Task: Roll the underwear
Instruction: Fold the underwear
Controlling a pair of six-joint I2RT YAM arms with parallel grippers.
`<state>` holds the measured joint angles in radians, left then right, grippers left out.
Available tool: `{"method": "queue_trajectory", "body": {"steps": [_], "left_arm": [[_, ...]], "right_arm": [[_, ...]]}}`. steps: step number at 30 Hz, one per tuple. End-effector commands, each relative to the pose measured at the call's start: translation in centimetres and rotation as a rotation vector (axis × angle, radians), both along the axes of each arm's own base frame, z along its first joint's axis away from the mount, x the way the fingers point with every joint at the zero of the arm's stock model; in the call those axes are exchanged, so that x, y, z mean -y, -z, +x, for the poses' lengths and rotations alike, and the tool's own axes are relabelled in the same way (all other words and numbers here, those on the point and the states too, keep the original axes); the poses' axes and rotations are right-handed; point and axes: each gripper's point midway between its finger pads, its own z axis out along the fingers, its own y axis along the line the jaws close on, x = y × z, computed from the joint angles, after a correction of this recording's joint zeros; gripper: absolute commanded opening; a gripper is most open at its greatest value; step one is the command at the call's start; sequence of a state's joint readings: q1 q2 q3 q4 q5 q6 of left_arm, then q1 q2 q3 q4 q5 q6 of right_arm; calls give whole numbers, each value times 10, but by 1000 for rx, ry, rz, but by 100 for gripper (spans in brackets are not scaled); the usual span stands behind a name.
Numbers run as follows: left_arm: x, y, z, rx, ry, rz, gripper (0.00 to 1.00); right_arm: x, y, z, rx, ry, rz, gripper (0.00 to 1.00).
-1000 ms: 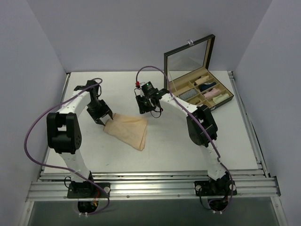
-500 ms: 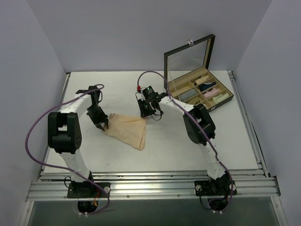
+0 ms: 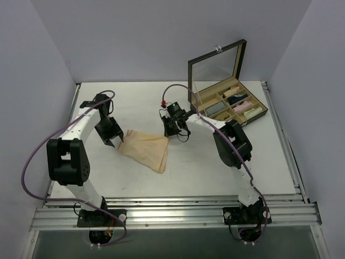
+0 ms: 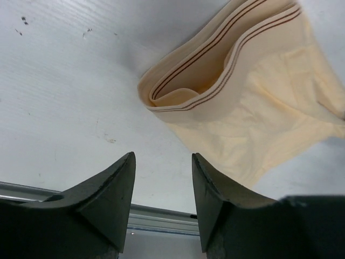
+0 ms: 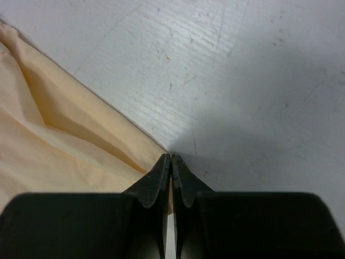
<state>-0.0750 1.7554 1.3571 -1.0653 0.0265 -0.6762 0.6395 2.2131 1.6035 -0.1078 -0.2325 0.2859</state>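
Two changes since a second ago: the right gripper (image 5: 171, 156) has shut its jaws at the right corner of the underwear (image 3: 146, 147), hold unclear; the left gripper (image 4: 161, 156), jaws apart and empty, hovers just off its left corner above the bench (image 3: 205, 167).

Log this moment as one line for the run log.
underwear: unrolled on table | left gripper: open, beside waistband | right gripper: shut at cloth corner

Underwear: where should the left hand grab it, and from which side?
Pinch the underwear at its striped waistband corner, coming from the left-arm side with the open left hand. There the band is doubled and gapes open, offering an edge; the rest lies flat.
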Motion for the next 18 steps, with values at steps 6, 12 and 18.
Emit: {"method": "queue_trajectory", "body": {"steps": [6, 12, 18], "left_arm": [[7, -27, 37, 146, 68, -64, 55], [52, -32, 56, 219, 213, -211, 57], [89, -36, 69, 258, 347, -320, 60]], "right_arm": [[78, 4, -36, -82, 170, -107, 0], [131, 13, -98, -146, 373, -163, 0], [136, 16, -181, -171, 486, -129, 0]]}}
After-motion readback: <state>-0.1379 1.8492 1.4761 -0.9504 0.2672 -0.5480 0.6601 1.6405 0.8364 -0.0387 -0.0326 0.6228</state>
